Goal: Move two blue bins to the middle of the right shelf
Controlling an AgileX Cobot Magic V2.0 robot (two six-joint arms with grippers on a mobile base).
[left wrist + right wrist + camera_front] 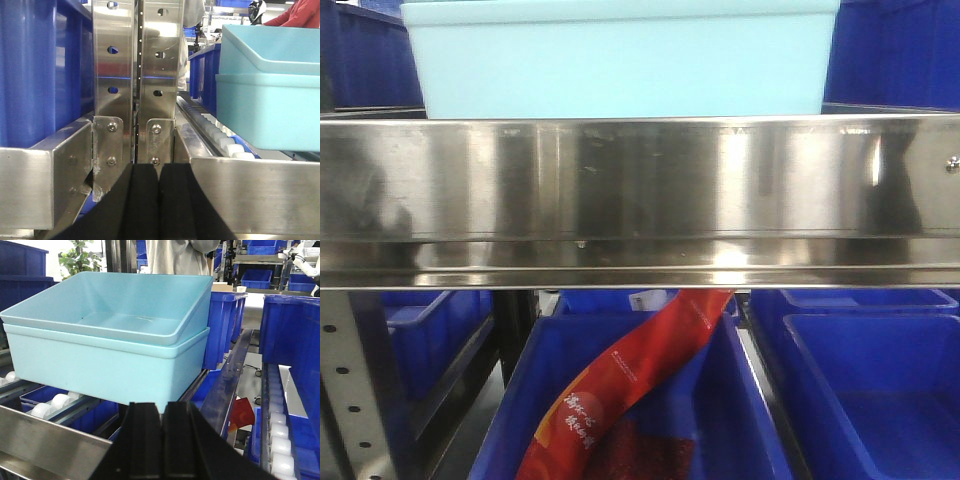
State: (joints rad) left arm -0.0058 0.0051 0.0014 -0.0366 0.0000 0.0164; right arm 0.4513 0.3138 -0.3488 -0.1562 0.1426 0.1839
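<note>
Two light-blue bins are nested, the upper one [100, 315] tilted inside the lower one [100, 365]. They rest on the white rollers [50, 402] of the right shelf middle. Its shiny steel front rail [640, 185] has a screw head [951, 162] near its right end. The bins also show above the rail [620, 60] and at right in the left wrist view [270, 100]. My left gripper [159, 167] is shut and empty, in front of the shelf posts, left of the bins. My right gripper [164, 405] is shut and empty, just before the lower bin's near corner.
Two perforated steel posts [112, 75] stand ahead of my left gripper, with a dark blue bin [30, 70] to their left. Below the rail, a dark blue bin [740, 400] holds a red packet [620, 380]; another [880, 390] is at right. Dark blue bins [225, 325] stand behind.
</note>
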